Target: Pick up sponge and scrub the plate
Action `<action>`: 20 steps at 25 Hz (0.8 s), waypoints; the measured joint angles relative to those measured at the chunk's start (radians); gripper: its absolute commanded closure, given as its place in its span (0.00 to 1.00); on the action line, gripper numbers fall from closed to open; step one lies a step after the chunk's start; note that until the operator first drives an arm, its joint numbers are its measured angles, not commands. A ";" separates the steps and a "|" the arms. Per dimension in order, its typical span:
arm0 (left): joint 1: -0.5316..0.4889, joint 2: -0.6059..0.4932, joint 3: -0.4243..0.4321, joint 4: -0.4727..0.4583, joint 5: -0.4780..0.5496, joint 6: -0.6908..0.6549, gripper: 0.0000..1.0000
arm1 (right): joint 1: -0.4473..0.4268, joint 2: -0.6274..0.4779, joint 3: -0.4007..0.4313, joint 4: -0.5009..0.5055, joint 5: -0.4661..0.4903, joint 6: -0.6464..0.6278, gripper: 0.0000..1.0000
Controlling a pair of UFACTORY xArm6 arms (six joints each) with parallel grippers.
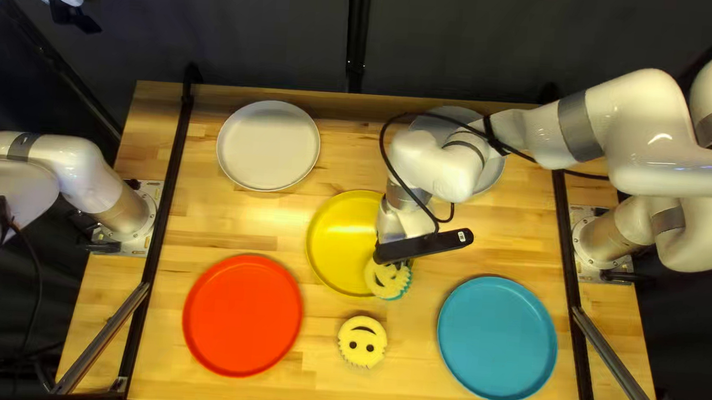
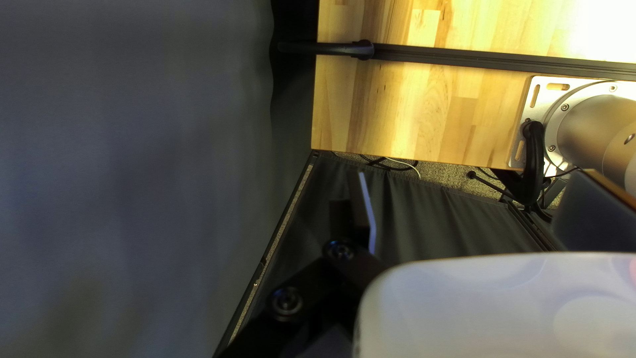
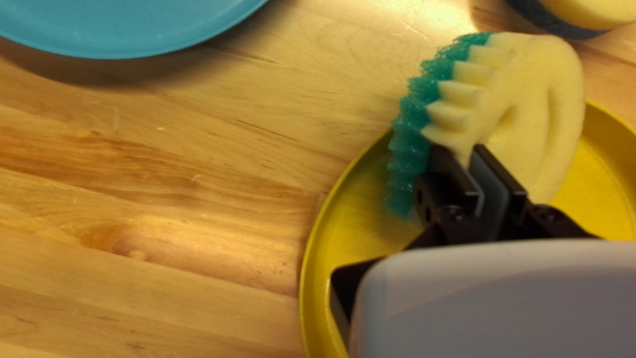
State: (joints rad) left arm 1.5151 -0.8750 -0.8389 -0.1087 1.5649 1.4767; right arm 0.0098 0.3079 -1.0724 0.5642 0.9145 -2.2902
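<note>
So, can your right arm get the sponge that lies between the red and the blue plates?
Probably not as things stand: its claw looks shut on a tilted sponge, though nothing visible covers the loose sponge.

A smiley-face sponge [image 1: 362, 342] is lying near the red plate [image 1: 242, 316]; a white plate [image 1: 269, 145] is resting beyond that plate, a blue plate [image 1: 496, 339] and grey plate [image 1: 490, 174] well apart.

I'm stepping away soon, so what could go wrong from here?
The scalloped yellow-and-green sponge is pinched near one edge by my right gripper, so it might twist or slip under pressure. It also overhangs the yellow plate's rim, so pressing there could tip or slide the plate.
</note>
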 measured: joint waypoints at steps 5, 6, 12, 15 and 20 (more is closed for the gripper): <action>0.000 0.000 0.000 0.000 0.000 0.000 0.00 | -0.016 0.067 -0.094 -0.014 0.030 -0.009 1.00; 0.000 0.000 0.000 0.000 0.000 0.000 0.00 | -0.017 0.080 -0.116 -0.019 0.037 -0.008 1.00; 0.000 0.000 0.000 0.000 0.000 0.000 0.00 | -0.025 0.157 -0.248 -0.056 0.084 0.019 1.00; 0.000 0.000 0.000 0.000 0.000 0.000 0.00 | -0.025 0.200 -0.310 -0.076 0.102 0.041 1.00; 0.000 0.000 0.000 0.000 0.000 0.000 0.00 | -0.022 0.269 -0.407 -0.120 0.137 0.094 1.00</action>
State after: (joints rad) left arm 1.5151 -0.8750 -0.8389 -0.1087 1.5649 1.4767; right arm -0.0126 0.5774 -1.4799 0.4443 1.0511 -2.1966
